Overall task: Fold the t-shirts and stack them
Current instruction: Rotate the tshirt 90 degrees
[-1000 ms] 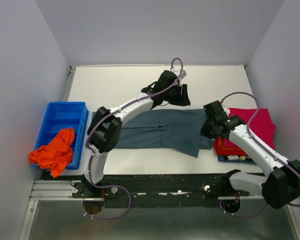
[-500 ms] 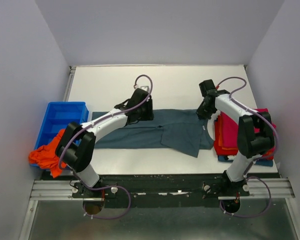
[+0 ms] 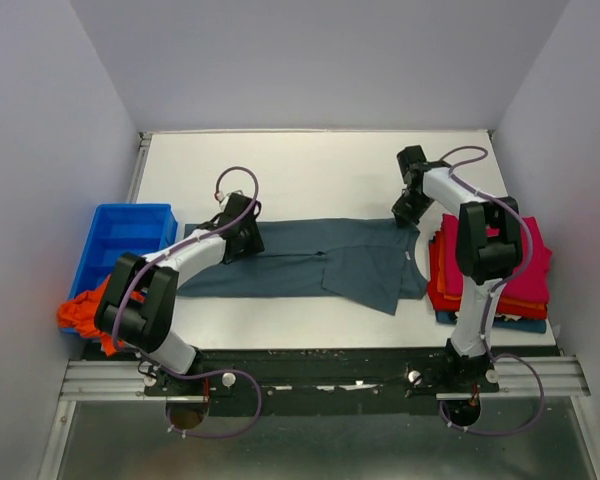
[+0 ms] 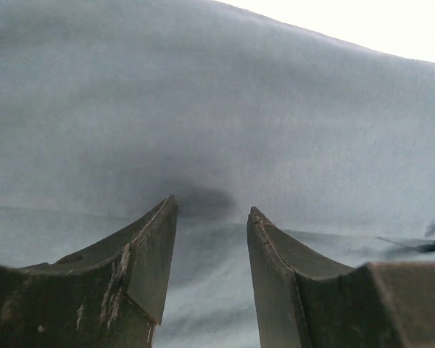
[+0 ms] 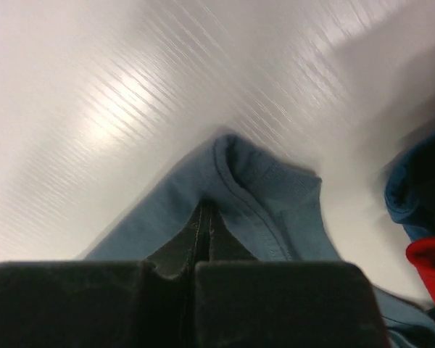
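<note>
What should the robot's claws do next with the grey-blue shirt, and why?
Probably open the right claw, then shut both on the cloth. It hangs open right over the grey-blue shirt, its fingers close to the fabric, while the right claw is shut but empty, just over a stitched edge of that shirt. With both holding, they could likely lift and fold it.

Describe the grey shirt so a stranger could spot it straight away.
Start at the white table. Between the blue bin on the left and the red-pink stack on the right lies the grey shirt. It alone is spread flat.
</note>
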Available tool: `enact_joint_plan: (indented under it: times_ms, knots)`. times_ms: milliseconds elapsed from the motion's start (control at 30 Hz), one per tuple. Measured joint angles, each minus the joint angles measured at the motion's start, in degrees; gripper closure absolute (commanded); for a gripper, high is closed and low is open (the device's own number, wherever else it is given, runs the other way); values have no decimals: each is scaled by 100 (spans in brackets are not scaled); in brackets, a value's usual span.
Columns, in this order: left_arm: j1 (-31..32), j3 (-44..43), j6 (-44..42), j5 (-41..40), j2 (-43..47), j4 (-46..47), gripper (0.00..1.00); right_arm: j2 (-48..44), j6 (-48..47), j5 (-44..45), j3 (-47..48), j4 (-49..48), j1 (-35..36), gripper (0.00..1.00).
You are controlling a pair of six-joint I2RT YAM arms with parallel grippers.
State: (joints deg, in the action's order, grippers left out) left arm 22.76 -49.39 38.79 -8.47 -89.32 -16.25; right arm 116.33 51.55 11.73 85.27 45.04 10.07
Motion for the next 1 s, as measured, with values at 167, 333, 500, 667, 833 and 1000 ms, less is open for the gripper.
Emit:
enact_joint_plan:
  times_ms: [167, 333, 500, 667, 833, 1000]
  knots:
    - [-229, 15, 111, -101, 107, 70, 45, 474, 46, 146, 916, 367, 0, 99]
    - [-444, 61, 271, -142, 92, 96, 45, 960, 57, 205, 1729, 730, 0, 99]
    - [-503, 61, 275, -127, 131, 203, 45, 1032, -11, 361, 1934, 848, 2, 89]
    - [-382, 15, 103, 153, 243, 651, 45, 138, -208, 433, 822, 328, 0, 38]
    - [63, -369, -70, 214, 203, 809, 45, -789, -378, 590, -90, 122, -7, 41]
    - [146, -326, -133, 227, 205, 1023, 45, -658, -518, 643, -118, 68, -118, 44]
